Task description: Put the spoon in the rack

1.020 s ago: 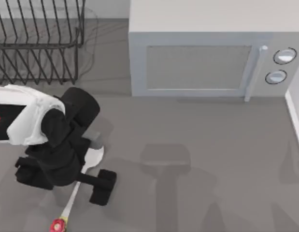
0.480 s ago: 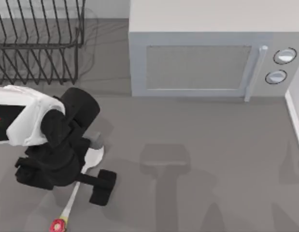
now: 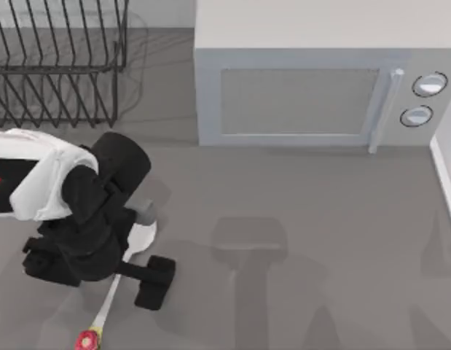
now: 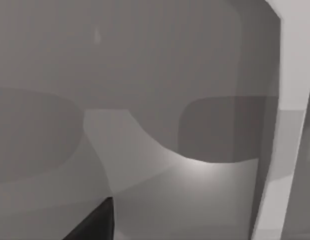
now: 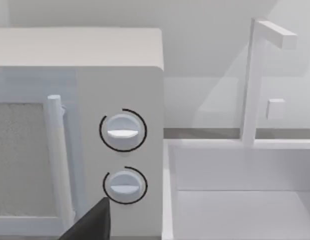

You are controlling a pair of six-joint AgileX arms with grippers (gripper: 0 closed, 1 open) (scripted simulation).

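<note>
Little has moved since a second ago: my left hand [image 3: 141, 281] hangs low over the spoon [image 3: 116, 281], which lies flat on the table [image 3: 298, 248] at the front left, well short of the rack [image 3: 57, 65]. Whether that hand is clenched, I cannot tell. I judge the spoon light, stiff and slippery, best pinched mid-handle. My right arm is parked near the microwave [image 5: 79, 130]
</note>
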